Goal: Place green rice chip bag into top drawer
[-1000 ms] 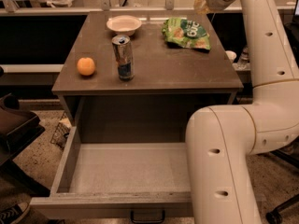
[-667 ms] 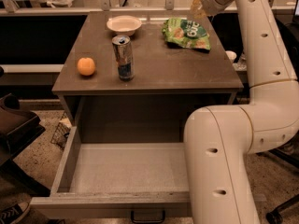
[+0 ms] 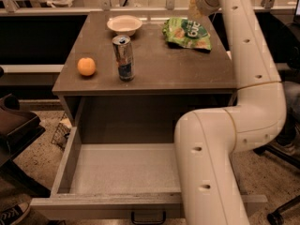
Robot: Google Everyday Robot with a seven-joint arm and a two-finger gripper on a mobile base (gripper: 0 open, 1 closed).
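The green rice chip bag [image 3: 187, 33] lies flat at the back right of the cabinet top, its white lettering facing up. My gripper [image 3: 193, 7] hangs at the end of the white arm just above and behind the bag's far edge, apart from it. The top drawer [image 3: 123, 169] stands pulled out below the cabinet top, its flat grey floor bare and its dark handle [image 3: 148, 217] at the front. My arm's large elbow [image 3: 213, 149] covers the drawer's right part.
On the cabinet top [image 3: 159, 71] stand a drink can [image 3: 123, 57] at the middle, an orange [image 3: 86, 66] at the left and a white bowl [image 3: 124, 24] at the back. A railing runs behind. A dark chair [image 3: 14, 125] is at the left.
My gripper has moved slightly down and to the left, closer to the far edge of the green bag. The things on the cabinet have not moved.
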